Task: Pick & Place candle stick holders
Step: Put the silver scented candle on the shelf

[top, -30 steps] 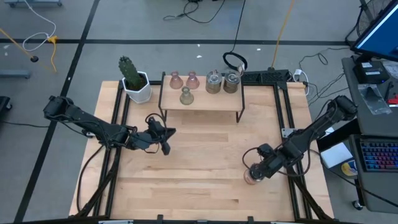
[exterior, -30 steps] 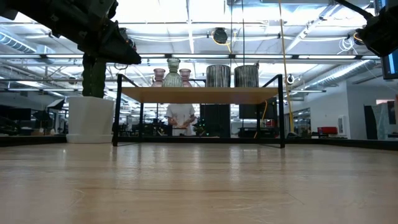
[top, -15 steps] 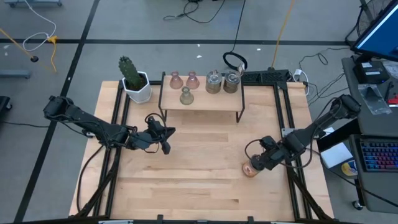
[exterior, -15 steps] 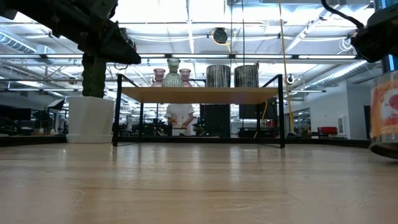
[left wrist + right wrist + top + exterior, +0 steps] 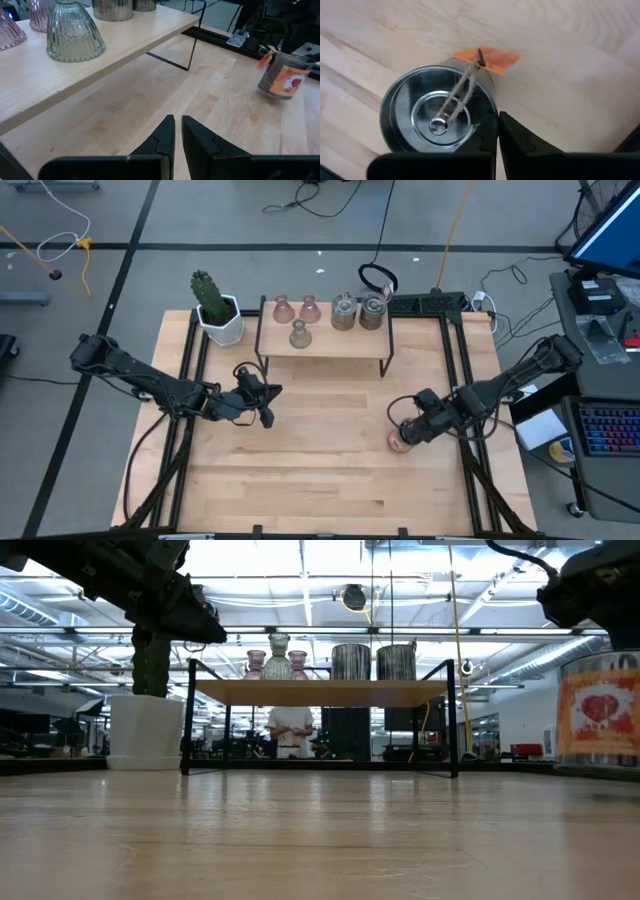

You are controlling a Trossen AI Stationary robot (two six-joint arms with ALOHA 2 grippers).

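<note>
The wooden surface [image 5: 300, 480] is wide and bare around the load, so the larger danger is the raised shelf [image 5: 320, 345] at 12 o'clock. If the silver holder comes in low, it may strike the shelf's front edge or dark frame. Five candle stick holders already stand there: two pink ones [image 5: 283, 307], an olive-green one [image 5: 299, 334] and two silver ones [image 5: 344, 313]. A careless approach could knock into them. The cactus [image 5: 212, 300] at 11 o'clock is well out of the way.

The right tool [image 5: 412, 432] sits at about 4 o'clock on the surface. Its fingers are pinched almost together, apparently on the wall of the silver holder [image 5: 400, 443]. Such a thin, off-centre grip on smooth metal seems likely to let the holder swing, tilt or slip out.

The left tool [image 5: 268, 405] waits at about 9 o'clock, nearer the middle, with its fingers drawn nearly together on nothing.

The held holder is a shiny round metal cup with an orange printed band on its side. From above it shows a mirror-bright well with a small socket at the centre. A length of twine [image 5: 460, 92] runs from that socket to an orange tag [image 5: 492, 59] beyond the rim. This loose tag could snag on the shelf.
</note>
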